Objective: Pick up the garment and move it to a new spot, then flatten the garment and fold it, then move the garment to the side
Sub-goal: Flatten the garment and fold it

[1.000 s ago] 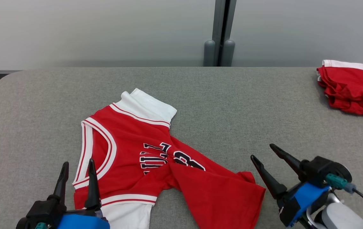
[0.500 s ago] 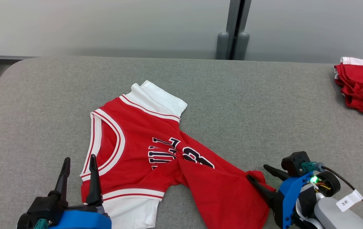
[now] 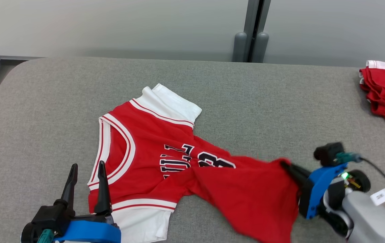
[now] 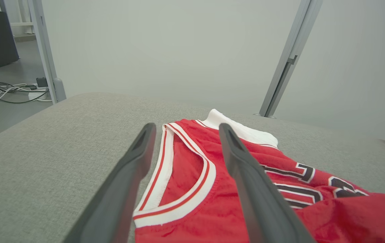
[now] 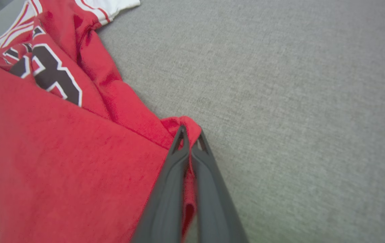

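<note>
My right gripper (image 3: 285, 164) pinches the shirt (image 3: 152, 135) corner, my left gripper (image 3: 88, 164) is apart; moving, flattening and folding are all left.

Fingertips of my right gripper (image 3: 288, 167) sat buried in a blurred corner of the garment (image 3: 152, 141), whose fold hid some lettering (image 3: 192, 162); its near side ran off-frame.

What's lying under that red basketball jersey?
The red jersey lies on the grey padded table; grey cloth shows around it. Its lower part is folded over the black lettering, hiding some letters. Whether anything else lies beneath cannot be seen.
</note>
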Robot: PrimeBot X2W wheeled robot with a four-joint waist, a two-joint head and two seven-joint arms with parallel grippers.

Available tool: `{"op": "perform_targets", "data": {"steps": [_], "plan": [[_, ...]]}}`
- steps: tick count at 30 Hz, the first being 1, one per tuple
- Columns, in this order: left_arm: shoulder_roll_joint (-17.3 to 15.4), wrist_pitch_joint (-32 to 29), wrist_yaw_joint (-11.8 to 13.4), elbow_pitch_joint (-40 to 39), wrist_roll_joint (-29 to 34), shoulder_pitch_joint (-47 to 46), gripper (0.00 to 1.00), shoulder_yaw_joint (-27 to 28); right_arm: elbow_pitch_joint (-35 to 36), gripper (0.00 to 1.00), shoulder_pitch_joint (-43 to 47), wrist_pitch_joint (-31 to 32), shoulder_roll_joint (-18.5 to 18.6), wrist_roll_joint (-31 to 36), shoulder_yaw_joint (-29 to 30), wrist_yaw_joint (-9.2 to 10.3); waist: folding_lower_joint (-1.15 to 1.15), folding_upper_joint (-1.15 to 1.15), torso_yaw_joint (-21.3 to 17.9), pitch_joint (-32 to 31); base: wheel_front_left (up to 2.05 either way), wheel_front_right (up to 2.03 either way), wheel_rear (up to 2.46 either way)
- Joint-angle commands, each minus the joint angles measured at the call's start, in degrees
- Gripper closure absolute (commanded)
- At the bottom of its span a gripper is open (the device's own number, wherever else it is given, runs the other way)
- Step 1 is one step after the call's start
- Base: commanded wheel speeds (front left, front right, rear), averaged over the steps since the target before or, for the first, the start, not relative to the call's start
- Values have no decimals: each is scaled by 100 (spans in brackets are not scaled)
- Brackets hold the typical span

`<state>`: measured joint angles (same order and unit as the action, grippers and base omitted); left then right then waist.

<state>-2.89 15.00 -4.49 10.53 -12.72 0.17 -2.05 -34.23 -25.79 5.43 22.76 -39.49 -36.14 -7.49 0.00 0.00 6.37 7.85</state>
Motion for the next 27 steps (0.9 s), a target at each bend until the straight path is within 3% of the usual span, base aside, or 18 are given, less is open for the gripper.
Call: {"op": "perform_targets", "data": {"steps": [1,8,16,17,18,23,27], "plan": [[2,24,35,-15,-21,-69,0,15,-98,100,-206,-242,5,-127,223,-1,0,0,14,7,0,0,0],[2,24,47,-30,-29,-75,0,12,-369,100,-621,-627,-36,-926,1024,-1,0,0,55,35,0,0,0],[2,24,13,-3,-50,-140,0,-13,-1001,100,-1112,-1035,-67,-754,1109,-2,0,0,97,104,0,0,0],[1,24,14,4,-51,-146,0,-14,-1112,73,-1172,-1095,-92,-700,1077,-1,0,0,98,111,0,0,0],[2,24,10,8,-52,-153,0,-16,-1226,0,-1220,-1143,-113,-654,1044,-2,0,0,99,119,0,0,0],[2,24,5,23,-55,-134,0,-2,-1605,0,-1365,-1704,-183,-371,945,-2,0,0,69,104,0,0,0],[1,24,23,21,-6,-46,0,44,-1506,0,-1177,-2015,-118,-135,967,-2,0,0,-28,20,0,0,0]]}}
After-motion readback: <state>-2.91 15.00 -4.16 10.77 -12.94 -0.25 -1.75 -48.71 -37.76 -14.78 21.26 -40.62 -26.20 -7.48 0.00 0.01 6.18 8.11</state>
